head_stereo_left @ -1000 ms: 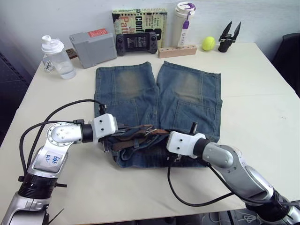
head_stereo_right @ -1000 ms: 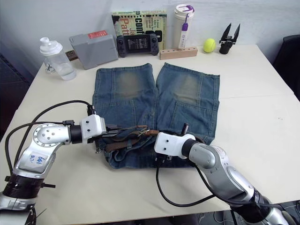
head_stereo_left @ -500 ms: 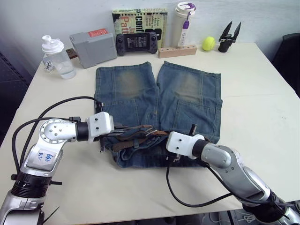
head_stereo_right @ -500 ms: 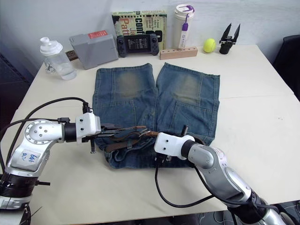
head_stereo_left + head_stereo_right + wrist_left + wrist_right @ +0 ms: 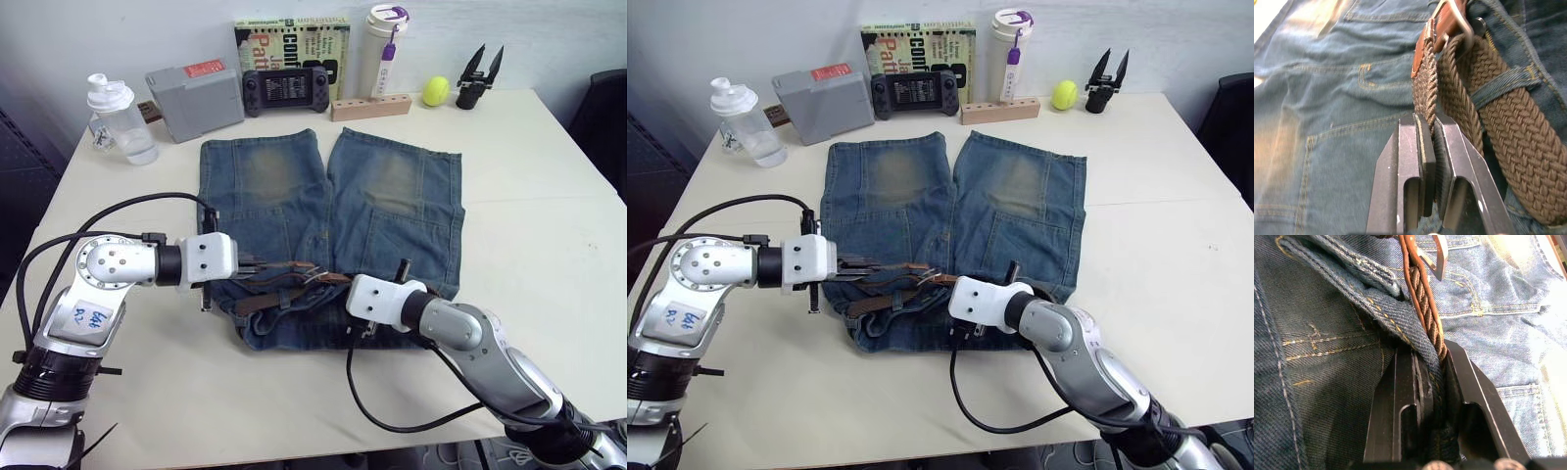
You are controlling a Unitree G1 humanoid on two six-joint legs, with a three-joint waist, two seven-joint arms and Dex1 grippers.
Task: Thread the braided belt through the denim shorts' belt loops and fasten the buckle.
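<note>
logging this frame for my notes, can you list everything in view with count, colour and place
shorts: 1, blue denim with pale patches, table middle, legs pointing away from the robot
belt: 1, brown braided, along the waistband, passing under a loop
buckle: 1, silver, at the middle of the waistband
shaker bottle: 1, clear with white lid, far left
box: 1, grey with red label, back left
game controller: 1, black, back middle
book: 1, green and yellow, against the wall
wooden block: 1, tan, back middle
tumbler: 1, white with purple lid, back
ball: 1, yellow, back right
spare pincer: 1, black, back right
table: 1, cream
left pincer: shut on belt
right pincer: shut on belt and waistband edge
</note>
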